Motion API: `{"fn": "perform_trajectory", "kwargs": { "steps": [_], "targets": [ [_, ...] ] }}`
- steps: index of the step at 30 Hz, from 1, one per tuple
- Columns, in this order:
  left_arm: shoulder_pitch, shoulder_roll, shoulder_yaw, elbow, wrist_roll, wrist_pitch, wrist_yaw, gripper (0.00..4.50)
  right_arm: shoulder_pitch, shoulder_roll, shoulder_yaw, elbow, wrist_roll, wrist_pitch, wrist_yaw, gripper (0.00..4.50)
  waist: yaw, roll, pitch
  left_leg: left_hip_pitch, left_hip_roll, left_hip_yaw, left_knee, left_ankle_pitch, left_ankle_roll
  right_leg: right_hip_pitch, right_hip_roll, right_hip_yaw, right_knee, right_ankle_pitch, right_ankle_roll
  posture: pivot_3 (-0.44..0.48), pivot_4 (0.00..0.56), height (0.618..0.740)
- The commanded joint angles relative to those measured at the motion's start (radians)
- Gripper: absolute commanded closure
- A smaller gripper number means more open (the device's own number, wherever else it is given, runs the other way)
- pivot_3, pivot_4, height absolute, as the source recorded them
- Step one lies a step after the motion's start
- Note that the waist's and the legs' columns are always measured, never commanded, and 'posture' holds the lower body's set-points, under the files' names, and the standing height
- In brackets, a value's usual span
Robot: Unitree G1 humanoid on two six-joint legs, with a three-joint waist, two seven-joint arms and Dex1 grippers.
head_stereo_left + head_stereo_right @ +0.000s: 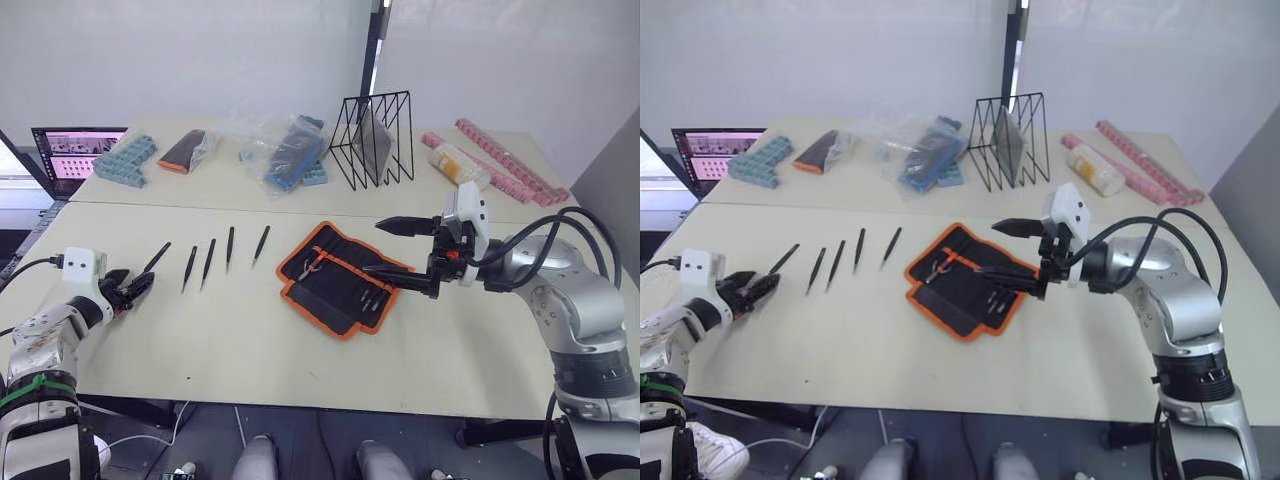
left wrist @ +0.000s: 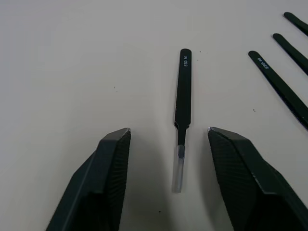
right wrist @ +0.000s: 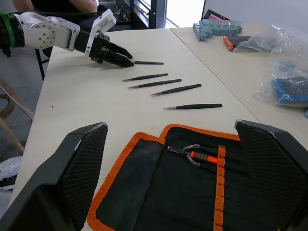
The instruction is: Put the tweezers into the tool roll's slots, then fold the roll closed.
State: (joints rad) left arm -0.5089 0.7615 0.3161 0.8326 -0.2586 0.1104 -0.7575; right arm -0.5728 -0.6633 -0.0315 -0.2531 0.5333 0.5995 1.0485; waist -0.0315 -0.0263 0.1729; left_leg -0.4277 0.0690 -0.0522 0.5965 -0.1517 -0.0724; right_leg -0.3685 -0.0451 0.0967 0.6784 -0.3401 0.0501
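Broad, pale, matte counter, cut off along the near edge. At the back, half-legible clutter: a black wire rack, crumpled clear plastic bags with blue contents hard to make out, light-blue moulded trays, pink strips on the right.

Mid-counter, lying flat and unfolded: the tool roll, black fabric with orange edge trim and stitched rows of narrow slots. Tucked inside, a small tool with an orange grip; other slot contents too small to tell. Part of the roll's right edge hidden behind the right claw in the head views.

Right claw hovering over the roll's right edge, two black textured fingers spread wide, holding nothing.

To the left of the roll, well apart from it, five tweezers: thin, black, flat, tapering to points, laid in a rough row on the bare counter, none in a slot. Leftmost one with printed lettering on its blunt end and a pale, translucent tip sleeve.

Left claw low at the counter's left side, fingers moderately parted, empty; pale tip of the leftmost pair lying between the two fingertips, untouched by either.
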Motion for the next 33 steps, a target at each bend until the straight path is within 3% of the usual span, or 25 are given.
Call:
{"fn": "perform_trajectory", "kwargs": {
  "steps": [1,5,14,18,22,23,29,33],
  "targets": [
    [-0.042,-0.003,-0.05,0.069,0.046,0.003,-0.021,3.23,-0.003,-0.007,-0.019,-0.049,0.014,-0.017,-0.02,0.0,0.007,0.0,0.0,0.0,0.0,0.0,0.0,0.0,0.0,0.0,0.0,0.0,0.0,0.0,0.0,0.0,0.15,0.735],
    [-0.09,-0.004,-0.055,0.116,0.06,-0.04,-0.027,4.47,-0.007,-0.028,0.003,-0.054,-0.02,-0.048,-0.011,0.0,0.018,0.0,0.0,-0.001,0.0,0.0,0.002,0.0,0.0,0.0,0.0,0.0,0.0,0.0,0.0,0.0,0.15,0.735],
    [-0.068,0.011,-0.01,0.046,0.026,-0.071,-0.032,4.47,0.008,-0.014,-0.009,-0.037,-0.07,-0.114,-0.089,0.0,0.017,0.0,0.0,-0.002,0.0,0.0,0.002,0.0,0.0,0.0,0.0,0.0,0.0,0.0,0.0,0.0,0.15,0.735],
    [-0.002,0.018,-0.016,-0.21,-0.021,-0.026,-0.094,4.47,0.065,-0.085,0.064,0.094,-0.23,-0.241,-0.068,0.0,0.019,-0.001,0.0,-0.003,0.0,-0.001,0.003,0.0,0.0,-0.001,0.0,-0.001,0.0,0.0,0.0,0.0,0.15,0.735],
    [0.048,0.015,-0.034,-0.484,-0.075,0.099,-0.118,4.47,0.088,-0.052,0.052,0.167,-0.192,-0.23,-0.047,0.0,0.017,-0.001,0.0,-0.004,0.0,0.0,0.003,0.0,0.0,-0.001,0.0,0.0,0.001,0.0,0.0,0.0,0.15,0.735],
    [0.055,0.014,-0.036,-0.536,-0.087,0.132,-0.119,4.5,0.09,-0.044,0.048,0.175,-0.183,-0.222,-0.042,0.53,0.016,-0.001,0.0,-0.004,0.0,0.0,0.003,0.0,0.0,-0.001,0.0,0.0,0.001,0.0,0.0,0.0,0.15,0.735],
    [0.056,-0.006,-0.113,-0.824,-0.163,0.375,-0.105,4.5,0.098,0.018,0.042,0.25,-0.198,-0.27,-0.071,2.5,0.006,-0.001,0.0,-0.003,0.0,-0.001,0.004,0.0,0.0,-0.001,0.001,0.0,0.001,0.0,0.0,0.0,0.15,0.735],
    [0.01,-0.059,-0.186,-0.956,-0.188,0.555,-0.023,4.5,0.084,0.061,0.072,0.326,-0.24,-0.332,-0.077,3.9,0.008,-0.001,0.0,-0.004,0.0,-0.001,0.005,0.0,0.0,0.0,0.001,0.0,0.001,0.0,0.0,0.0,0.15,0.735]
  ]
}}
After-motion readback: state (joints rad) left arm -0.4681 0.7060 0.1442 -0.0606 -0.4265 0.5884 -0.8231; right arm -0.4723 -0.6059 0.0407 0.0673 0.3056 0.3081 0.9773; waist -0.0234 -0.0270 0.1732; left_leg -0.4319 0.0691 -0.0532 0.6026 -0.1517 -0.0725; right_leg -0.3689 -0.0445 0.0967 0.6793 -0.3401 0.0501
